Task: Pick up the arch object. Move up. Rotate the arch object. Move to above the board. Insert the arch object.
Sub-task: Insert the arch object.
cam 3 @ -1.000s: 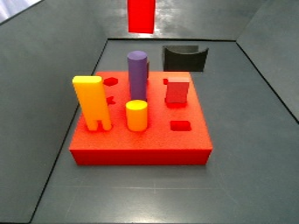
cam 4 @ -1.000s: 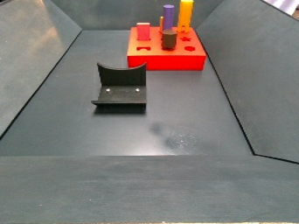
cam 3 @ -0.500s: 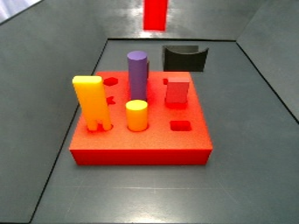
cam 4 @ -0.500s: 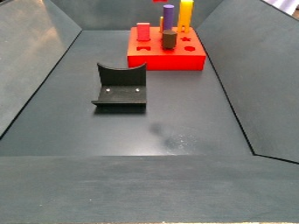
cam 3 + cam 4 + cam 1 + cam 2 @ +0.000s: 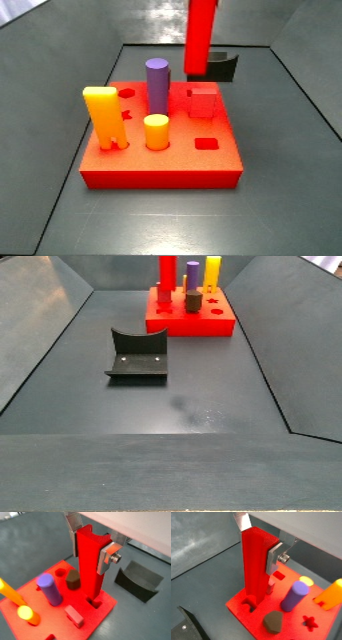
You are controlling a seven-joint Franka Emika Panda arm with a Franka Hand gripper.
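Grey tabletop (image 5: 201, 406), dark fixture (image 5: 138, 356) left of centre. Red board (image 5: 163, 150) carries yellow, purple pegs. Pincer (image 5: 90, 548) clamped on red arch object (image 5: 89, 567), upright, legs above board's arch slot. Risk: slight misalignment, legs catch slot rim, jam.

the gripper (image 5: 92, 542) at the upper centre of a wrist view clamps the arch object (image 5: 88, 562), smooth matt red plastic, between jaws of brushed silver metal. the board (image 5: 160, 160) at the centre of a side view looks matt red, with slightly glossy plastic pegs. the fixture (image 5: 138, 354) is dull black, and the surface (image 5: 201, 406) dark grey, faintly scuffed.
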